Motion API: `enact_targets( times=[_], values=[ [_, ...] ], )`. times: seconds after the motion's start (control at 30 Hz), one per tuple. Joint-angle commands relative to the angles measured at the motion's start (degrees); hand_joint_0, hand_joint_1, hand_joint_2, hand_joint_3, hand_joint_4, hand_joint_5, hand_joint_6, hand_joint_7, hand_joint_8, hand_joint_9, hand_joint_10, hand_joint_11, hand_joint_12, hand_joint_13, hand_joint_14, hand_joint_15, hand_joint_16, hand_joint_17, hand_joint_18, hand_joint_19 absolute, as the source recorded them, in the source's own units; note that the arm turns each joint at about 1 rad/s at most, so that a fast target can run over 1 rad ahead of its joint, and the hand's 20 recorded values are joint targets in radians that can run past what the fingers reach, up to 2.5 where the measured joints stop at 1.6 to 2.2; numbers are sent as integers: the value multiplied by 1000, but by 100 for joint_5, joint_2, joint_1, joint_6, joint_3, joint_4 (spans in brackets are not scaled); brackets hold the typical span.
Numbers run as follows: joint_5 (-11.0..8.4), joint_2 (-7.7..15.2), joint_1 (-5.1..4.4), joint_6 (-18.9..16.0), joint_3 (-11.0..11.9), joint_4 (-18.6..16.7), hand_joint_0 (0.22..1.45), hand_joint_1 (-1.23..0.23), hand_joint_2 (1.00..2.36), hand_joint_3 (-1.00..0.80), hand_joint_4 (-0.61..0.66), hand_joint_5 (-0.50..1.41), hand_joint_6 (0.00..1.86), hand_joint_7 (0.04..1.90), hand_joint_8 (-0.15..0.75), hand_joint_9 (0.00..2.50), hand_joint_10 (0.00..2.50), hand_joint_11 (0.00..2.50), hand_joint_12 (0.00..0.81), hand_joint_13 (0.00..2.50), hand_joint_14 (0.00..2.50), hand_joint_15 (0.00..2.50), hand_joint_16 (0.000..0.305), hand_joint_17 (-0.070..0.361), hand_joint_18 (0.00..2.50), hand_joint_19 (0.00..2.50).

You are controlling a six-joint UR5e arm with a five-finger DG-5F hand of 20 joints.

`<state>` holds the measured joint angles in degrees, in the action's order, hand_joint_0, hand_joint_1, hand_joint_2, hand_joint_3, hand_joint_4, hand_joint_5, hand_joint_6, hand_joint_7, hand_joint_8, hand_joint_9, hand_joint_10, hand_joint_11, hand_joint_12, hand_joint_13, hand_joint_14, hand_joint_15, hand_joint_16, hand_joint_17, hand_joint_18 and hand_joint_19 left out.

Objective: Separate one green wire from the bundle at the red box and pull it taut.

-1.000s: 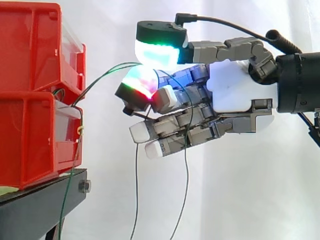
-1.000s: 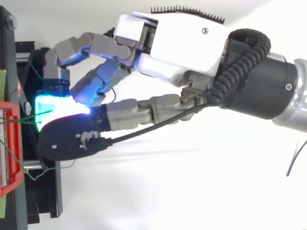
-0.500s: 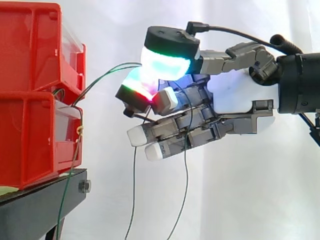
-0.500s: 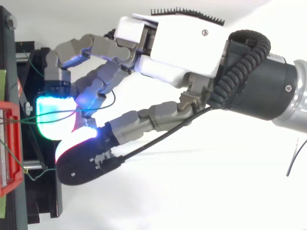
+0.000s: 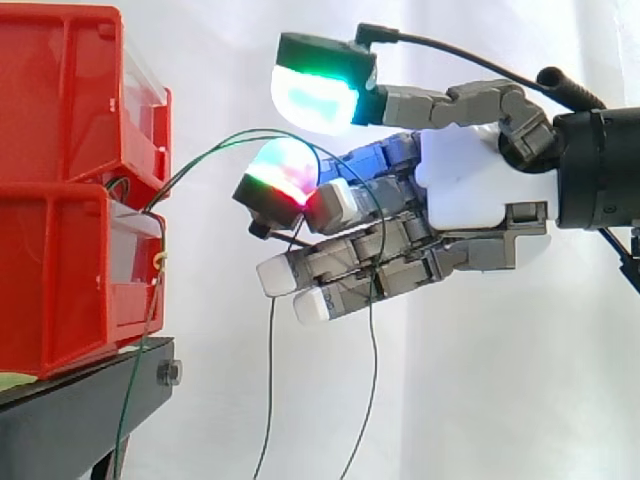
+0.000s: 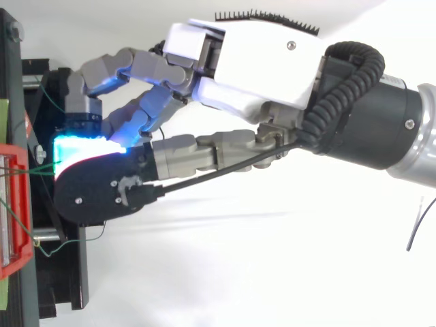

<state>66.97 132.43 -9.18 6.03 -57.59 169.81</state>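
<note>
Hand point(image 5: 470, 185): level, reaching toward the box, palm well back from it.
Fingers point(image 5: 330, 265): the thumb pad point(image 5: 312, 98) sits just over the top finger pad point(image 5: 282, 178), with the wire loose between them. A thin gap shows from the side, so the grip is not closed. The lower fingers lie straight and close together.
Change: half a second ago the thumb had swung aside, leaving the strand bare across the finger pad. Now it is back on top, as it was a second ago. This reads as a re-grip under way, not a pull, since the hand has not backed away.
Wire point(image 5: 240, 135): one green strand arcs from the box up between the pads, then drops through the lower fingers. It bows, so it is not taut.
Tails point(image 5: 266, 400): two strands hang below the fingers.
Bundle point(image 5: 152, 300): beyond the fingers, against the box front, apart from that strand.
Box point(image 5: 60, 270): farthest from the fingers.
Next: close the pads on the wire, then draw back until the arc flattens.
</note>
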Motion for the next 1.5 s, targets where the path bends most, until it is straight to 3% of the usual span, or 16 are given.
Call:
enact_targets(
  times=[0.0,0.2,0.27,0.37,0.57,0.77,1.07,1.33,1.47],
  values=[
    [0,-33,4,12,2,-1,592,-679,1017,-211,220,-190,813,1262,354,946,19,1060,425,681,16,496,58,130,569,471],
    [-27,-103,-13,-50,2,158,606,-714,1016,-237,235,-196,825,1249,352,948,19,1068,424,684,16,503,58,129,574,473],
    [-18,-103,-31,-181,2,439,608,-730,1015,-253,236,-197,828,1241,347,946,20,1070,425,685,16,496,58,130,585,470],
    [-18,-103,-40,-252,2,544,593,-759,1010,-359,235,-197,830,1236,348,943,19,1065,424,685,16,495,58,131,587,469],
    [-18,-103,-40,-436,46,562,568,-645,1004,-455,232,-179,823,1248,361,983,19,1064,426,703,16,498,58,131,600,475],
    [-18,-103,-40,-665,55,571,602,-584,1013,-330,217,-171,820,1281,361,1016,19,1066,422,732,16,506,57,128,630,476],
    [-9,-103,-40,-841,64,580,604,-723,1020,-101,217,-203,860,1244,362,969,18,1101,433,725,16,504,60,134,637,465],
    [53,-112,-31,-893,72,667,684,-867,1013,-320,179,-211,863,1157,336,925,18,1088,414,695,18,488,57,129,644,414],
    [61,-112,-31,-893,72,720,717,-870,1004,-443,187,-207,862,1106,331,929,18,1094,410,696,16,475,57,128,654,399]
  ],
)
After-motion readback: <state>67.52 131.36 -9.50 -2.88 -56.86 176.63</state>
